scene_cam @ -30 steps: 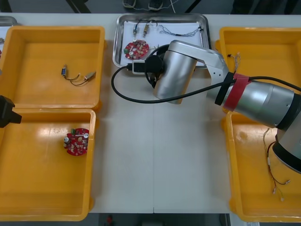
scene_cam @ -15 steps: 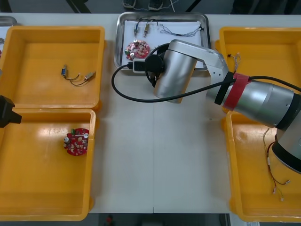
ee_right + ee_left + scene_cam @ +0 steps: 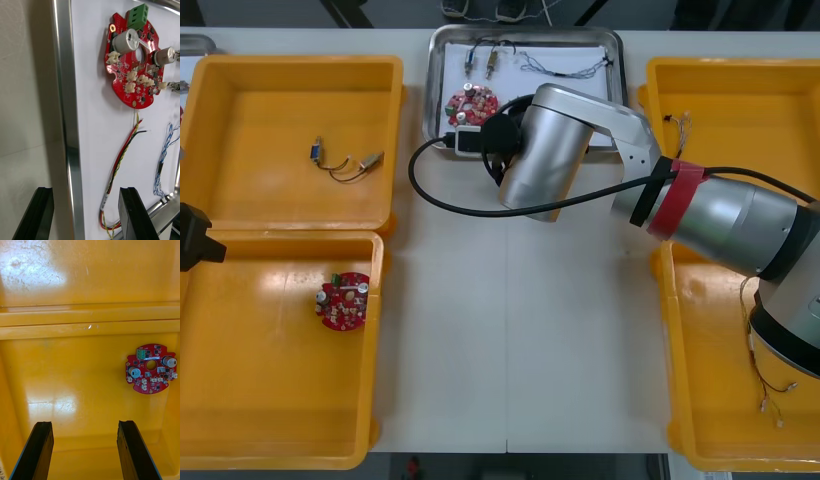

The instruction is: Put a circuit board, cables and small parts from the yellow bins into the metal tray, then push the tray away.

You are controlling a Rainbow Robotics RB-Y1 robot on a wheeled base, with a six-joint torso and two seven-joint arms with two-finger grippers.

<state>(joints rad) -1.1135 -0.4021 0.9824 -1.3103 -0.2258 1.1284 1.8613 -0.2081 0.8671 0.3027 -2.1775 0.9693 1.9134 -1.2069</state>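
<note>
Now we should draw back from the cable in the tray, right gripper (image 3: 85, 191) fingers apart astride the tray (image 3: 435, 90) rim at upper middle; left gripper (image 3: 85, 423) hangs spread at left edge.

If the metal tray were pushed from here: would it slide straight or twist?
The metal tray looks rigid, so it likely slides as one. The right gripper, open, straddles its rim off-centre, so it may swivel. Left gripper hangs over a yellow bin.

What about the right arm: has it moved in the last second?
Yes. The right arm slid slightly to the robot's left, judged against the metal tray.
</note>
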